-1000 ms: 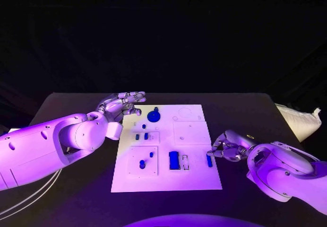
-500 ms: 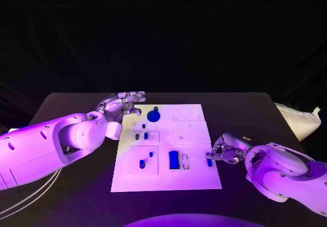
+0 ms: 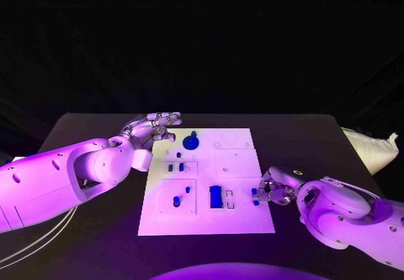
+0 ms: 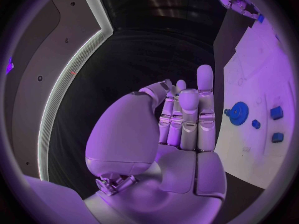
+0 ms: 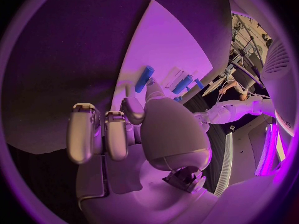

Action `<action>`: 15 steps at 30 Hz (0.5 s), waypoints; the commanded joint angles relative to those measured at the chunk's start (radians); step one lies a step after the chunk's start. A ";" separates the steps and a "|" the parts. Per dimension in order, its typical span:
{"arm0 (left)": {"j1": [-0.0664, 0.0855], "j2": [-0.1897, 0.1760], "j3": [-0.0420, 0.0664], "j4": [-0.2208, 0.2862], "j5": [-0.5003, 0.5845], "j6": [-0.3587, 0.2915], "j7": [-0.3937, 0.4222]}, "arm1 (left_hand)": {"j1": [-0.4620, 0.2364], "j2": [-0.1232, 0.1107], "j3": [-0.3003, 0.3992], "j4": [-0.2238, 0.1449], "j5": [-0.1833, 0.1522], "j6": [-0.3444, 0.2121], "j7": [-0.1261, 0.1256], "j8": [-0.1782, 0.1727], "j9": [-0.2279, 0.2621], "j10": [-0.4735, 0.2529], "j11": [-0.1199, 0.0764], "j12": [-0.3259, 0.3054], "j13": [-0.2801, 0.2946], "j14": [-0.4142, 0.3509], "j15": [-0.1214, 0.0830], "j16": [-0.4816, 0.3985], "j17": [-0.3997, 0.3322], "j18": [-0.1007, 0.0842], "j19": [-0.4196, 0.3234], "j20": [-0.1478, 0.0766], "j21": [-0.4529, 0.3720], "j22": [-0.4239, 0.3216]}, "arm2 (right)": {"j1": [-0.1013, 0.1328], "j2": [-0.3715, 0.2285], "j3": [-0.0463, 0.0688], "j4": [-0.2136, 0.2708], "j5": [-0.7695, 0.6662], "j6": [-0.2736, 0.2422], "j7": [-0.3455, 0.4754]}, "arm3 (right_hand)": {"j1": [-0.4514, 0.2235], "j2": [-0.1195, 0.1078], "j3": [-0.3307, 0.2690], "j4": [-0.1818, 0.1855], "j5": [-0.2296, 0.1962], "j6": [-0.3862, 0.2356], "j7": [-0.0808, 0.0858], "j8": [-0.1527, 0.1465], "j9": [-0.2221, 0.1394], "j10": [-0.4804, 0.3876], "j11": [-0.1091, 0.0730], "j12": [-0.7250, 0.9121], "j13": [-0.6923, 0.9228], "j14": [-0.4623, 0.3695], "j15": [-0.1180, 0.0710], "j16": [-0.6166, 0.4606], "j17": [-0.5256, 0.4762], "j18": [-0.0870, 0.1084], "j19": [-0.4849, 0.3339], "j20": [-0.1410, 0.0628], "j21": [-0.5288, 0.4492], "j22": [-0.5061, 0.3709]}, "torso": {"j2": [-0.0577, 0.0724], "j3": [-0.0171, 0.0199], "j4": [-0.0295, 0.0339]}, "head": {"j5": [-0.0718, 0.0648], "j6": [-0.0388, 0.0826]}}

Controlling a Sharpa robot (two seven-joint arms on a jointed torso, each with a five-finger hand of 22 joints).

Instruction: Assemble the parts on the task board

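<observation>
- Left hand [image 3: 154, 132]: you had it raised beside the far left corner of the task board [image 3: 240, 219], fingers [image 4: 204, 92] straight and close together, holding nothing. It touched no part.
- Gear-shaped blue part [image 3: 190, 142]: it sat on the far end of the board, just beside your left hand.
- Small blue parts [image 3: 174, 167]: these stood in the middle-left panel; two more [image 3: 176, 202] were in the near-left panel.
- Rectangular blue block [image 3: 215, 197]: it lay near the board's near edge, long axis running away from you.
- Slim blue bar [image 3: 255, 196]: it was at the board's right edge, directly at the tips of your right hand, long axis roughly parallel to the block.
- Right hand [image 3: 276, 191]: you had it raised above the tabletop at the board's right side. The wrist view showed thumb and a finger [image 5: 132, 109] pinched on the bar's end. This hand was far nearer; any seating move probably turns on keeping the bar aligned with its slot.
</observation>
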 commanded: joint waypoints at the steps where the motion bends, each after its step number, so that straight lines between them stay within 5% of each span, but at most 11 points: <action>1: 0.000 0.001 0.000 0.000 -0.004 0.020 0.003 | -0.005 0.008 0.001 -0.004 -0.001 -0.003 0.003 -0.001 -0.002 -0.005 0.000 0.006 0.000 -0.007 0.001 -0.002 -0.001 0.010 0.006 0.000 -0.005 -0.001 | -0.005 0.009 -0.002 -0.005 -0.112 0.091 -0.006 | 0.017 -0.003 0.000 -0.012 -0.013 0.004 0.002 -0.008 0.003 -0.004 -0.005 -0.007 -0.003 0.079 -0.002 0.000 0.138 -0.009 -0.004 -0.003 0.000 -0.002 | 0.000 -0.0006 0.0004 | 0.001 0.001; 10: 0.000 0.002 0.000 -0.001 -0.010 0.024 -0.001 | -0.006 0.008 0.000 -0.003 -0.001 -0.004 0.003 -0.001 -0.002 -0.006 0.000 0.006 0.000 -0.007 0.001 -0.002 -0.001 0.010 0.006 0.001 -0.005 -0.002 | -0.025 0.051 -0.003 -0.022 -0.248 0.176 -0.006 | 0.074 0.000 0.012 -0.054 -0.098 0.005 0.005 -0.021 0.017 -0.013 -0.004 -0.026 -0.012 0.077 -0.001 -0.005 0.132 -0.008 -0.008 -0.001 -0.005 -0.006 | 0.000 -0.0002 0.0009 | 0.005 0.002; 15: -0.001 0.001 0.000 -0.002 -0.013 0.024 -0.002 | -0.006 0.008 0.000 -0.003 -0.001 -0.004 0.003 -0.001 -0.002 -0.006 0.000 0.006 0.000 -0.007 0.001 -0.002 -0.001 0.010 0.006 0.001 -0.005 -0.002 | -0.029 0.060 -0.003 -0.027 -0.258 0.188 -0.007 | 0.145 0.048 0.077 -0.088 -0.107 0.008 -0.001 -0.030 0.020 -0.019 -0.009 -0.034 -0.014 0.077 -0.006 -0.005 0.133 -0.008 -0.007 -0.004 -0.005 -0.005 | 0.001 -0.0006 -0.0014 | 0.007 0.002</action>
